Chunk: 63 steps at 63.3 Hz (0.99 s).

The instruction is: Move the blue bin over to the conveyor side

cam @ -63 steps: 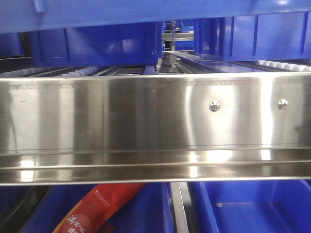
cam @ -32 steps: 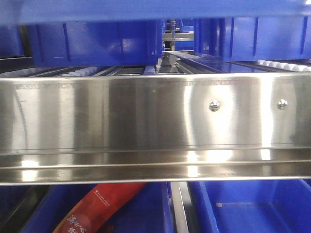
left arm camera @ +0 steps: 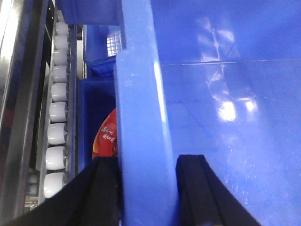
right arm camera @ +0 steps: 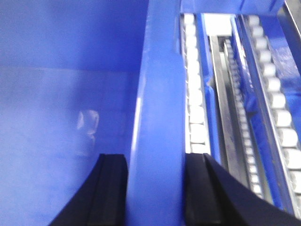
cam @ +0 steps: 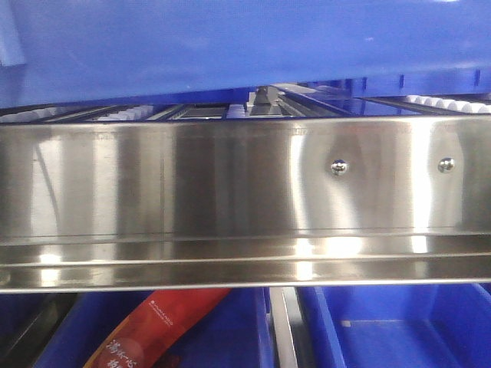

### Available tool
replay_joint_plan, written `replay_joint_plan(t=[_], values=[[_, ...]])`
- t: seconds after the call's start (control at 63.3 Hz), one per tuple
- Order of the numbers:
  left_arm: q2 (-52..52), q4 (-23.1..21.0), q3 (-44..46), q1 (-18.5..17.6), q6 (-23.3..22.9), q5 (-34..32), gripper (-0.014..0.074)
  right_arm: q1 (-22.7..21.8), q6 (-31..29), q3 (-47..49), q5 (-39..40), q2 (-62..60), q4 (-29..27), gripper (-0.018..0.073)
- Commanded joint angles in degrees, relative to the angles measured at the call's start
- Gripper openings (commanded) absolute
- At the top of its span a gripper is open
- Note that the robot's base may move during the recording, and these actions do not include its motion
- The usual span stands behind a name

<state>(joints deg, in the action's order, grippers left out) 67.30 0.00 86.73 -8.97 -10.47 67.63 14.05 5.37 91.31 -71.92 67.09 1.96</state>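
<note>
The blue bin (cam: 230, 46) is above the steel rack (cam: 230, 184). In the front view its glossy wall fills the whole top of the picture, just over the rack's front rail. Whether its underside touches the rack's rollers cannot be told. Two screws (cam: 337, 166) sit in that rail. Below the rack are more blue crates (cam: 399, 326), and a red packet (cam: 153, 330) lies in one of them.

The left gripper (left arm camera: 148, 188) is clamped on the bin's thick rim. One of its black fingers (left arm camera: 99, 193) is on the outer side of the rim, toward the rack, and the other is inside the bin against the wall. A row of white rollers (left arm camera: 56, 134) on the rack runs alongside this gripper. The red packet shows below the rack here too.

The right gripper (right arm camera: 155, 188) is clamped on the opposite rim in the same way, with one finger inside the bin and one outside. The rim is pinched tight between them. More of the rack's white rollers and steel rails run close beside this outer finger.

The inside of the bin shows only bare blue walls with reflections of light.
</note>
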Motion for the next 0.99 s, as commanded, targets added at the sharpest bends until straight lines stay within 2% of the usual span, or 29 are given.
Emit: replay_joint_plan(t=[0.0, 0.458, 0.979], values=[[-2.0, -0.6, 0.7, -0.4, 0.9, -5.5, -0.0020, 0.0, -0.2, 0.5, 6.5, -1.3, -0.1, -0.0075], [-2.1, 0.4, 0.7, -0.4, 0.9, -6.9, -0.0020, 0.0, -0.2, -5.5, 11.8, -1.3, -0.5, -0.0075], [-2.1, 0.6, 0.7, -0.4, 0.9, -6.6, -0.0020, 0.0, -0.2, -5.5, 14.3, -1.4, -0.5, -0.0075]])
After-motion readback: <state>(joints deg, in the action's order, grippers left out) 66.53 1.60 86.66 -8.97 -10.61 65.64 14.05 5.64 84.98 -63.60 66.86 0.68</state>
